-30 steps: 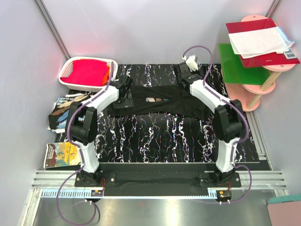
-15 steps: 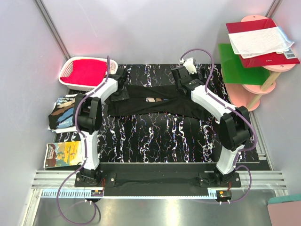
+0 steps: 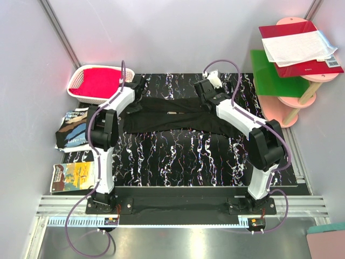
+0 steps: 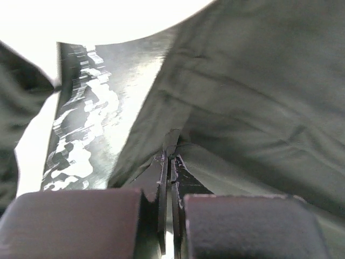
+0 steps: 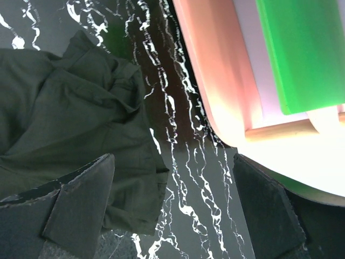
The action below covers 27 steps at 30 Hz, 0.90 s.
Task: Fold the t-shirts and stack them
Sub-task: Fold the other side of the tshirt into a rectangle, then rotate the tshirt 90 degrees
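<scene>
Crumpled black t-shirt (image 3: 173,123) (marbled table (image 3: 178,157))

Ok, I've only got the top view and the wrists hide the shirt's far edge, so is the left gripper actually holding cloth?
Observer: Yes. The left wrist view shows the left gripper shut on a pinched fold of the black t-shirt.
Operator: And the right one?
Observer: The right gripper is open, fingers wide apart and holding nothing.
Operator: What's underneath it?
Observer: The shirt's rumpled edge reaches partway into the gap. The rest is bare marbled table.
</scene>
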Each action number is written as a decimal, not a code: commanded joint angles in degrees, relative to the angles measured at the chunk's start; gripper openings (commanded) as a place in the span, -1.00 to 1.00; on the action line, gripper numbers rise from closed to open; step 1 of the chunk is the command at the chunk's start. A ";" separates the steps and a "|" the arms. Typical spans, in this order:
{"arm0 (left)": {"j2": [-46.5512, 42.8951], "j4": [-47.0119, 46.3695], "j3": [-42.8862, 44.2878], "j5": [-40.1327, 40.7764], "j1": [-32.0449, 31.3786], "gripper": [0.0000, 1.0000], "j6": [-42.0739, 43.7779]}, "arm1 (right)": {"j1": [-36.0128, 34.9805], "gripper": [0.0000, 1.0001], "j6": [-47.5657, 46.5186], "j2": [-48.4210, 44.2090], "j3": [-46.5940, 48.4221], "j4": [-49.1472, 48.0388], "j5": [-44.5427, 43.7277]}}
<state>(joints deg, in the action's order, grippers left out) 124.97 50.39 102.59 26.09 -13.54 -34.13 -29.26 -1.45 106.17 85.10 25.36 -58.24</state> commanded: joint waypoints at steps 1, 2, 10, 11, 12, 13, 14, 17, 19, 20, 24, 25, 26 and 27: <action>-8.86 -1.79 -1.51 8.54 0.79 -1.00 -3.66 | -0.98 0.96 1.10 1.05 -0.46 -1.02 0.49; -9.39 -1.87 -1.51 9.06 1.49 -1.00 -4.10 | -1.07 0.96 2.58 1.40 -0.55 -0.93 0.58; -1.75 -1.88 4.98 6.09 3.52 -0.86 -2.88 | -1.16 0.96 4.96 3.95 -1.60 0.21 2.42; 0.34 -1.96 6.04 4.95 3.52 -0.72 -2.52 | -1.33 0.96 5.49 4.04 -1.78 0.47 2.69; 1.23 -2.14 8.48 3.98 3.52 0.02 -1.13 | -1.42 0.96 6.19 4.22 -2.13 0.56 3.04; 2.11 -2.05 9.73 3.36 3.52 0.49 -0.51 | -1.42 0.96 6.63 4.39 -2.31 0.82 3.30; 2.91 -2.14 10.35 3.36 3.43 0.85 -0.41 | -1.59 0.96 7.16 4.31 -2.48 1.09 3.57; 0.30 -2.49 9.57 4.49 3.35 0.98 -0.23 | -1.94 0.96 8.66 3.43 -3.27 1.97 4.18; -4.78 -3.54 5.54 4.33 3.35 0.98 -0.24 | -2.47 0.96 9.97 1.68 -3.80 2.75 4.80; -7.00 -5.37 3.61 3.63 3.17 0.98 -0.15 | -2.65 0.96 10.59 0.80 -4.06 3.02 5.32; -19.12 -12.50 -12.35 0.64 1.24 0.84 2.57 | -3.18 0.76 14.27 -6.05 -7.75 3.46 12.68; -22.80 -13.73 -14.67 0.28 0.02 0.59 3.27 | -3.18 -0.09 14.63 -9.19 -8.97 2.16 17.50; -24.14 -14.96 -18.18 0.45 -0.60 -0.87 4.41 | -3.26 -0.80 15.33 -10.53 -11.25 1.36 19.20; -25.03 -14.88 -18.99 0.72 -1.05 -1.00 4.68 | -3.18 -1.00 17.78 -11.50 -12.05 0.92 21.04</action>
<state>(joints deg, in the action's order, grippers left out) 109.10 42.48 89.32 27.83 -11.92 -32.91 -31.86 9.32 104.09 76.14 28.45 -46.59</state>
